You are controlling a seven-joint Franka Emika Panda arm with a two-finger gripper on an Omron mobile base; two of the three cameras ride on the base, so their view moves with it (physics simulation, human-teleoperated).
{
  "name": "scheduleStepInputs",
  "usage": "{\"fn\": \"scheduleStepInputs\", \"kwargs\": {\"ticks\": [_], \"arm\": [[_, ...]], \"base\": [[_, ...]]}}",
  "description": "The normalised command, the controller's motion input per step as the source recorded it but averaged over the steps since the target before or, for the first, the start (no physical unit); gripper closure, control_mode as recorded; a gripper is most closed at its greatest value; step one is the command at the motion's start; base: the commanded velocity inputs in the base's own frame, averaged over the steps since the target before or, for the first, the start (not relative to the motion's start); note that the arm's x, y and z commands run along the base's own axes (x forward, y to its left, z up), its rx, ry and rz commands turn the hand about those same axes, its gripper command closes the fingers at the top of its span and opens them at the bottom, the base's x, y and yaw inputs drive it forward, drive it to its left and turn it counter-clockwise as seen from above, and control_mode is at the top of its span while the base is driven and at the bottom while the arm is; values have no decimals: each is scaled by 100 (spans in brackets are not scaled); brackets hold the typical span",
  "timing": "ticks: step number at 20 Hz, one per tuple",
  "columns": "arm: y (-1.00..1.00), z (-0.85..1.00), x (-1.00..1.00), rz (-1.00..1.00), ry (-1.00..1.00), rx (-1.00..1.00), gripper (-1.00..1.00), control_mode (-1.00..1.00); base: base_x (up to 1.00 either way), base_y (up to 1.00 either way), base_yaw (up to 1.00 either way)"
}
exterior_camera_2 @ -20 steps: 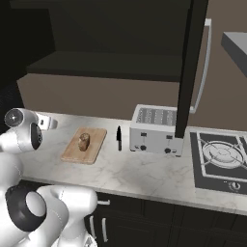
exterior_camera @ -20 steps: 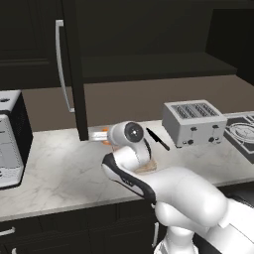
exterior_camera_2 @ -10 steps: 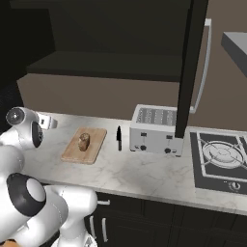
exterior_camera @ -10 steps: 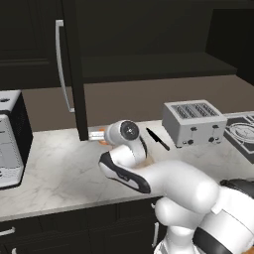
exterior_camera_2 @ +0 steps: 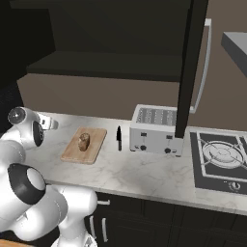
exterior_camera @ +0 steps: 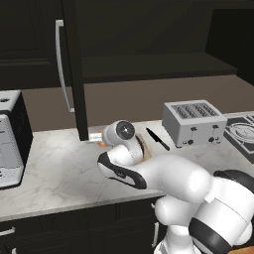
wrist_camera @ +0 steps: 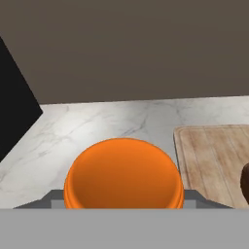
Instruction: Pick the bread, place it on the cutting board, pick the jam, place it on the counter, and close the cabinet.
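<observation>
1. At the far left of the left base view a grey appliance (exterior_camera: 9,141) stands on the counter (exterior_camera: 54,168).
2. The open door of the upper cabinet (exterior_camera: 74,69) hangs above the counter, and its silver bar handle (exterior_camera: 60,64) faces left.
3. My gripper (exterior_camera: 97,135) is just right of the door's lower edge. It grips the jam (wrist_camera: 124,175), an orange jar that sits between my fingers low over the marbled counter.
4. To the right of the jam lies the cutting board (exterior_camera_2: 85,144), flat on the counter, and the bread (exterior_camera_2: 84,141) rests on it, near its middle.
5. A black knife (exterior_camera_2: 119,138) lies on the counter between the board and the silver toaster (exterior_camera_2: 155,129).
6. At the far right is the stove burner (exterior_camera_2: 222,155).
</observation>
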Motion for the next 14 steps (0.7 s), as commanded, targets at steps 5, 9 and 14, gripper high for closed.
{"fn": "scheduleStepInputs", "kwargs": {"ticks": [5, 9, 14], "arm": [[0, -16, 3, 0, 5, -2, 100, -100], [0, -18, 2, 0, 7, -2, 100, -100], [0, -23, 9, 0, 1, -3, 100, -100]], "base": [[0, 0, 0], [0, 0, 0], [0, 0, 0]]}}
